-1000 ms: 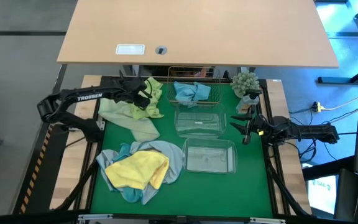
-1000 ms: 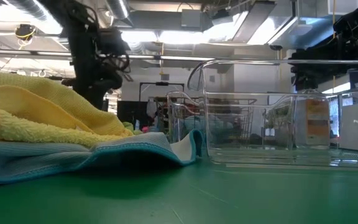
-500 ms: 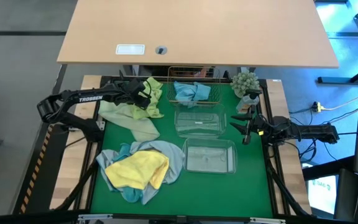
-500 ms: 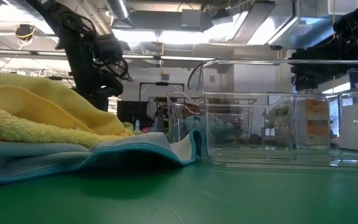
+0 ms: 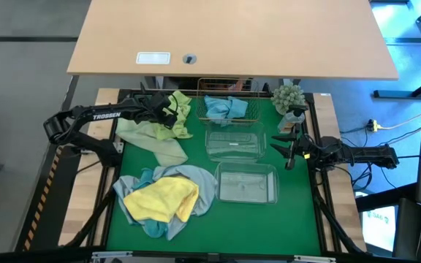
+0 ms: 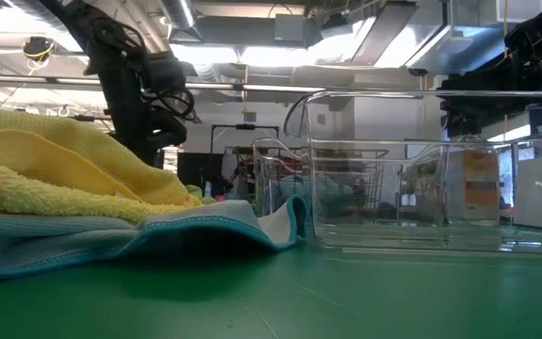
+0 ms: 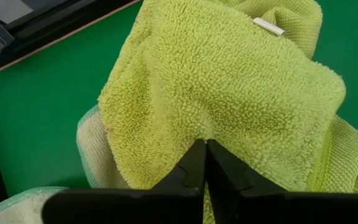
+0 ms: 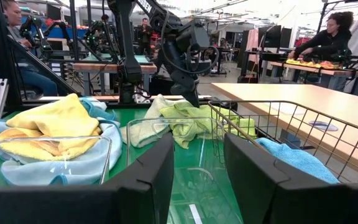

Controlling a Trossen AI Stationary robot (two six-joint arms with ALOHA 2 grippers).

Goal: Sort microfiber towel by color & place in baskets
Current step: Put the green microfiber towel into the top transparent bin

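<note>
A lime-green towel [image 5: 175,123] [image 7: 229,81] lies on a paler green one [image 5: 159,142] at the far left of the green mat. My left gripper [image 5: 171,115] [image 7: 204,167] is down on it and shut on its pile. A yellow towel [image 5: 163,197] rests on light-blue towels [image 5: 203,191] at the near left. A blue towel [image 5: 224,108] lies in the copper wire basket [image 5: 198,102]. Two clear tubs [image 5: 209,142] [image 5: 219,183] stand in a row nearer than it. My right gripper [image 5: 287,146] [image 8: 197,180] waits open at the mat's right side. My left gripper pinches a raised fold of the lime-green towel [image 7: 207,135] between its two fingertips. The fingers come down on it slanting from the table's left. The towel lies slack on the paler towel beneath, with a white label [image 7: 269,26] at its far end.
A small potted plant [image 5: 289,98] stands at the far right corner beside the wire basket. A light wooden table [image 5: 232,36] lies beyond the mat. In the right wrist view, people [image 8: 328,37] work at benches in the room behind.
My left gripper has dipped a little toward the lime-green towel and has shut on a fold of it. The towel lies where it was.
</note>
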